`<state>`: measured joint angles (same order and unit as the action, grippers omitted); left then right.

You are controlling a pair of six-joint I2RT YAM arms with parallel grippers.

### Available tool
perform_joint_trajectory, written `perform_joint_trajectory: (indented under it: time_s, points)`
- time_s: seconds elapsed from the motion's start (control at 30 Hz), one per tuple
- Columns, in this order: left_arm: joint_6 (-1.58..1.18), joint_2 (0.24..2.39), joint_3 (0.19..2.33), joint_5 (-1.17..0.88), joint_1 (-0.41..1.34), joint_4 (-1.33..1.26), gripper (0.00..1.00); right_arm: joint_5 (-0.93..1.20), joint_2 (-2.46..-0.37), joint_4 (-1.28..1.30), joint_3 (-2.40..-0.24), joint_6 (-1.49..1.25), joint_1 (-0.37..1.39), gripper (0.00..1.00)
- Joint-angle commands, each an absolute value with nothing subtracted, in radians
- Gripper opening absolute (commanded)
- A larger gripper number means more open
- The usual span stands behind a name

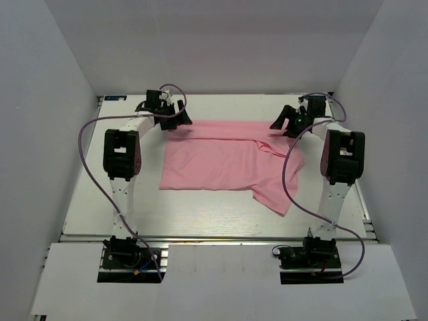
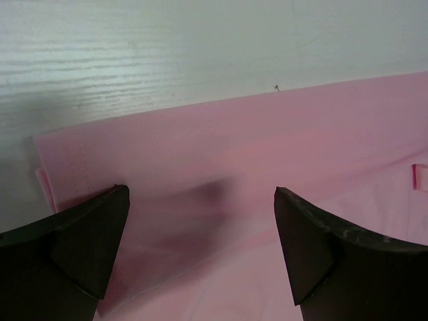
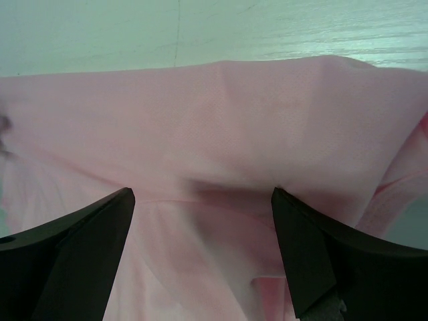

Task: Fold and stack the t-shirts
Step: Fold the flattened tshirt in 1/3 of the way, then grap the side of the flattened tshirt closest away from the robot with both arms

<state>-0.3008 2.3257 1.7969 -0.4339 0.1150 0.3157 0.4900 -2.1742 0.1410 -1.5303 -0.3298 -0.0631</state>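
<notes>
The pink t-shirt (image 1: 224, 164) lies spread across the middle of the white table (image 1: 100, 200). Its far edge runs nearly straight from left to right. On its right side, a crumpled flap extends toward the near edge.

Left gripper (image 1: 177, 117): positioned over the far-left corner of the t-shirt. In the left wrist view the jaws stand wide apart, with one black finger (image 2: 80, 247) on each side and flat pink fabric between them. A stitched hem corner lies on the table just beyond the fingers. Nothing is clamped.

Right gripper (image 1: 282, 125): positioned over the far-right corner of the t-shirt. In the right wrist view the jaws are also spread wide. The fabric between the fingers (image 3: 321, 254) is rumpled into soft folds. Nothing is clamped.

Whether either set of fingertips touches the fabric cannot be determined.

A purple cable (image 1: 90, 157) loops beside the left arm.
</notes>
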Motion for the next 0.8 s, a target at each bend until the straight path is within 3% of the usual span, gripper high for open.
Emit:
perform_joint_trajectory:
  time_s: [0.0,0.2,0.37,0.5,0.6,0.77]
  points:
    - [-0.282,2.372,1.9,-0.365,0.104,0.414,1.0,0.41,-2.188,0.253,-1.588,-0.241,-0.071,0.89]
    - [-0.262,2.395,2.115,-0.365,0.104,0.534,1.0,0.376,-2.07,0.354,-1.661,-0.18,-0.06,0.89]
    - [-0.253,2.16,1.965,-0.336,0.104,0.482,1.0,0.165,-1.851,0.451,-1.579,-0.127,-0.006,0.91]
    - [-0.281,1.881,1.657,-0.192,0.123,0.482,1.0,0.011,-1.686,0.468,-1.362,-0.164,0.116,0.91]
    - [-0.368,1.652,1.384,-0.1,0.123,0.482,1.0,-0.128,-1.6,0.503,-1.333,-0.213,0.193,0.91]
    - [-0.534,1.375,1.025,0.024,0.123,0.558,1.0,-0.121,-1.448,0.517,-1.16,-0.317,0.258,0.91]
